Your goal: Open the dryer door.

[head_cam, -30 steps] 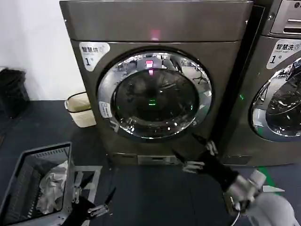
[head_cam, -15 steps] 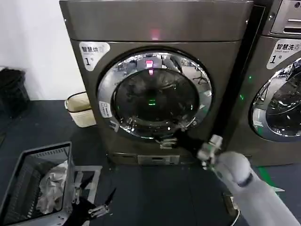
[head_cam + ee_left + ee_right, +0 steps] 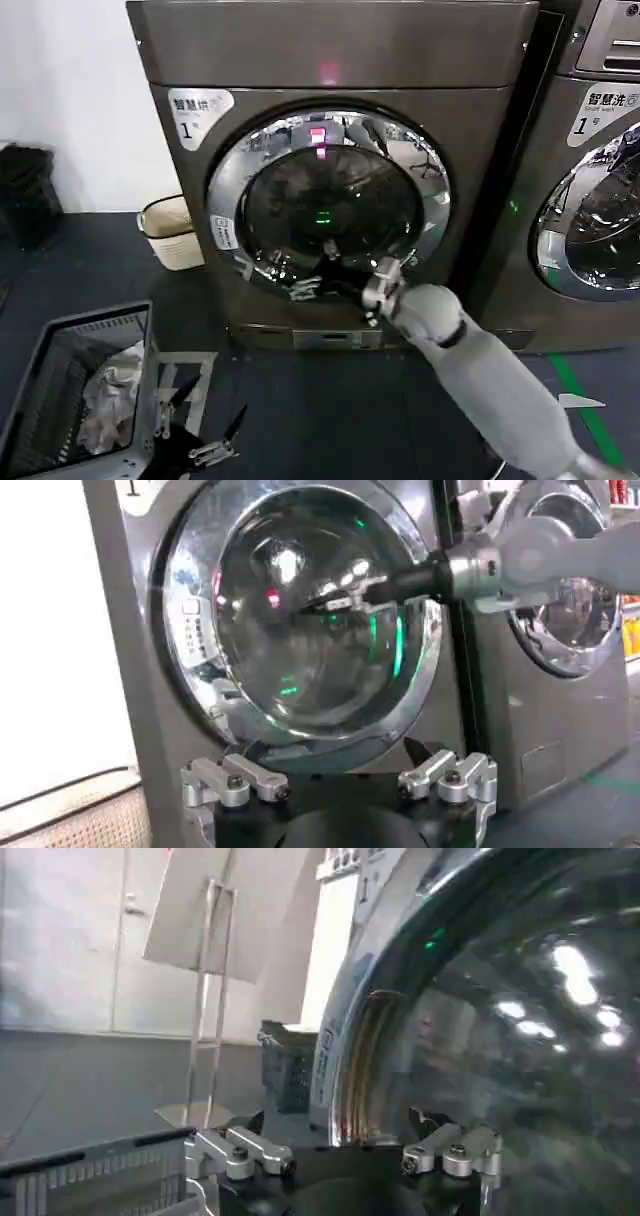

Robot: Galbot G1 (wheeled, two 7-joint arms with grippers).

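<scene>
The dryer [image 3: 330, 50], dark grey-brown with a white "1" label, stands in the middle of the head view. Its round dryer door [image 3: 330, 205] lies flat against the front, chrome rim around dark glass. My right gripper [image 3: 312, 272] is open just in front of the door's lower part, with the arm reaching in from the lower right. In the right wrist view the chrome rim [image 3: 350, 1048] runs between the open right gripper [image 3: 336, 1116] fingers; I cannot tell if they touch it. The left gripper [image 3: 210, 410] hangs open and empty low near the floor. The left wrist view shows the door [image 3: 290, 630], the right gripper [image 3: 335, 595] and the left gripper [image 3: 330, 748].
A grey laundry basket [image 3: 40, 350] holding pale cloth sits on the dark floor at lower left, beside my left gripper. A beige bin [image 3: 175, 232] stands left of the dryer. A second machine [image 3: 590, 200] with its own chrome door adjoins on the right.
My right arm has swung up and to the left, from low over the floor at front right to the door's lower part. The left gripper and the door have not moved.
</scene>
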